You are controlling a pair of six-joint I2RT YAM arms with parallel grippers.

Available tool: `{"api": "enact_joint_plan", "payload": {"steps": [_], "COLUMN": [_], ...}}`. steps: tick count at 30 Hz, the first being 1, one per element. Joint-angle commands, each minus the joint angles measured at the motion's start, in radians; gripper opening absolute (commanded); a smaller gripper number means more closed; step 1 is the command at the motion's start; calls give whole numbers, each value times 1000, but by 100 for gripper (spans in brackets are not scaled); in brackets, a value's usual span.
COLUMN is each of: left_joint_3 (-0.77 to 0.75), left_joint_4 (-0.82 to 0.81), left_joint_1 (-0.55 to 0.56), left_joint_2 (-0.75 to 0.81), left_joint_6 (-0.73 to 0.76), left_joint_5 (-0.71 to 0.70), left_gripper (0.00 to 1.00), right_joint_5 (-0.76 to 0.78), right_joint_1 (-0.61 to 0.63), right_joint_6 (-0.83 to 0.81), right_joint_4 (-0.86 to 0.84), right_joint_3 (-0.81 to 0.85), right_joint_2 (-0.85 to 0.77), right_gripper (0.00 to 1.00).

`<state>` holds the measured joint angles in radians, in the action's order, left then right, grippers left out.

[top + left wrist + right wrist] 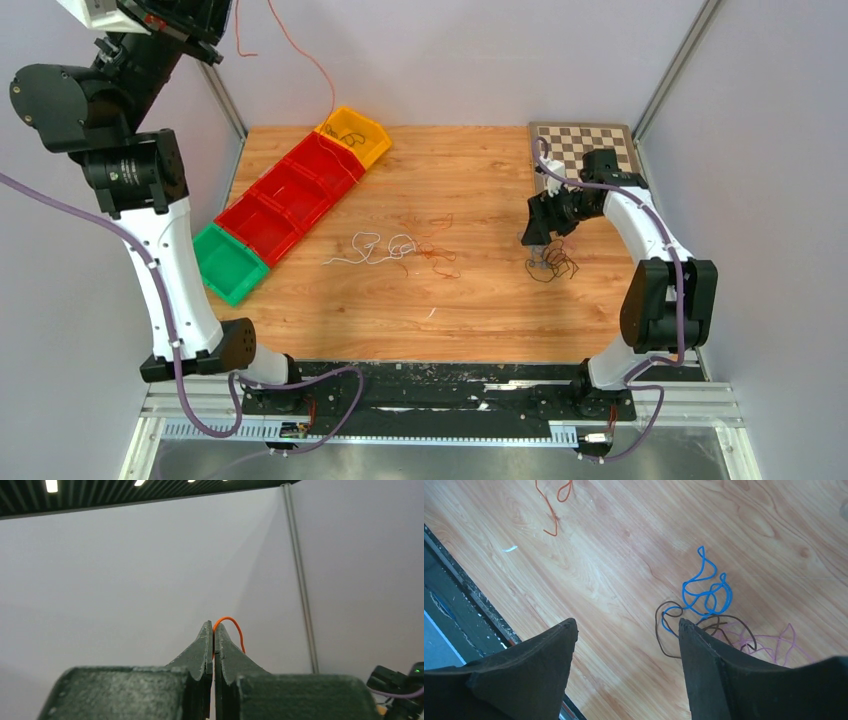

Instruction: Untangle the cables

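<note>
**A:** Where was the left gripper (213,625)?

**B:** Way up, high off the wooden table (480,310)! Its fingers were pressed tight together on a long thin orange wire (228,618). A little loop of it arched over the fingertips, and the strand dropped down to the red plastic bin beside the yellow one near the table's far left corner.

**A:** And the right gripper (626,625)?

**B:** Low over the table, close to its right edge, fingers spread wide with nothing gripped. A small tangle of blue, brown and pale purple wires (706,612) lay flat on the wood just at the tip of one finger (724,680), its brown loop edging into the gap.

**A:** The rest?

**B:** A white curly wire (370,248) and some orange-red squiggles (432,248) lay loose at the table's middle, side by side, well apart from both grippers.
</note>
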<state>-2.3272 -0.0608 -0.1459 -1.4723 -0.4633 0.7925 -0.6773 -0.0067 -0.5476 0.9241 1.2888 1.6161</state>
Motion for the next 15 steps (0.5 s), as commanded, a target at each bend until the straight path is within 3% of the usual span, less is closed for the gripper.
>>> {"api": "enact_joint_plan", "payload": {"steps": [1, 10, 15], "left_joint_3": [11, 53, 8], "left_joint_4": [17, -195, -235], "left_joint_1": [-6, -6, -6], "left_joint_2": [-58, -164, -225], "left_joint_6": [44, -117, -107], "left_joint_5": [-157, -254, -315], "left_gripper": [0, 0, 0], "right_joint_5": [-31, -35, -30], "right_joint_1": [1, 1, 1], "right_joint_6": [18, 27, 29], "right_joint_4": [-7, -13, -13], "right_joint_3": [55, 64, 82], "right_joint_2": [1, 19, 43], "right_gripper": [73, 73, 73]}}
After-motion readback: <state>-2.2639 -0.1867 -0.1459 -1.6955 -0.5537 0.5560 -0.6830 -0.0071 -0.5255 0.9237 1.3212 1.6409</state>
